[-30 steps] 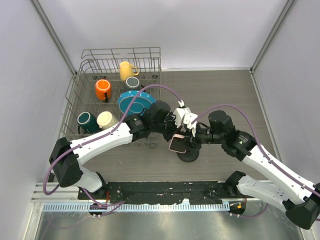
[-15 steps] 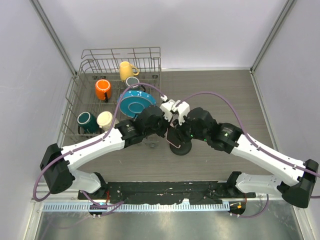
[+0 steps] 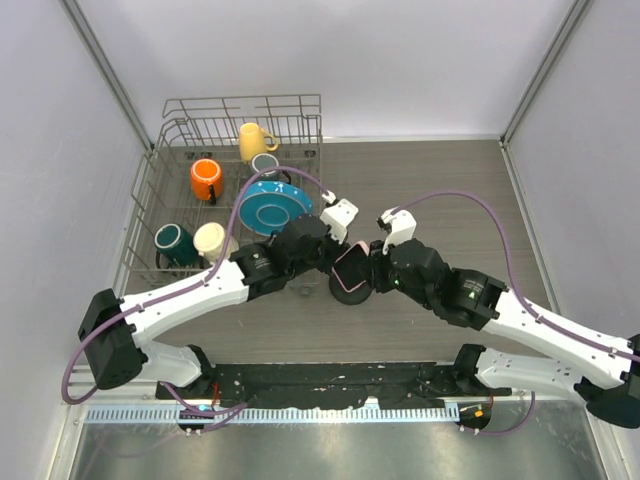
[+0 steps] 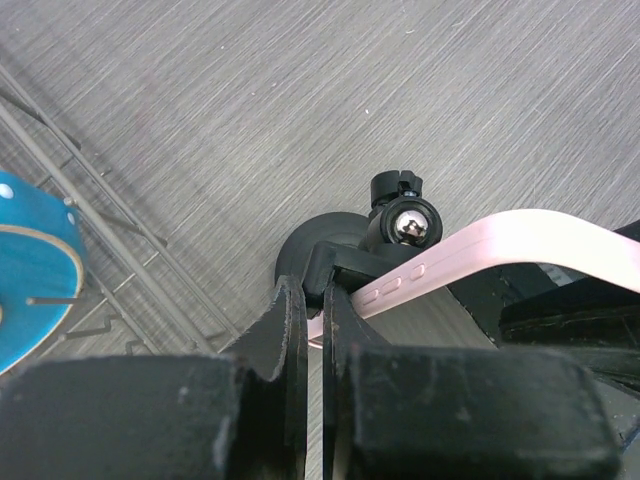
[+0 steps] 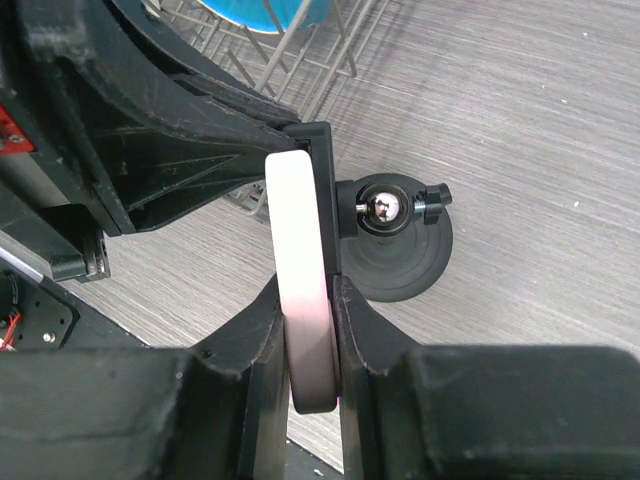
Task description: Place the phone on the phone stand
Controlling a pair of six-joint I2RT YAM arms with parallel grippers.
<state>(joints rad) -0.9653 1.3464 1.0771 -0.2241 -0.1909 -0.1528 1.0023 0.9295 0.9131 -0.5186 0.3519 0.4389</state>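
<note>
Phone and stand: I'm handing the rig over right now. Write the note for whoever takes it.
Left gripper: shut on the cradle of the stand.
Right gripper: shut on the phone's edge.
Phone: held on edge by the right gripper, right against the cradle of the stand. The stand is upright.
Done: phone picked up and brought to the stand.
Left: it is not clear that the phone is seated. Settle it in the cradle, then open both grippers and back away.
</note>
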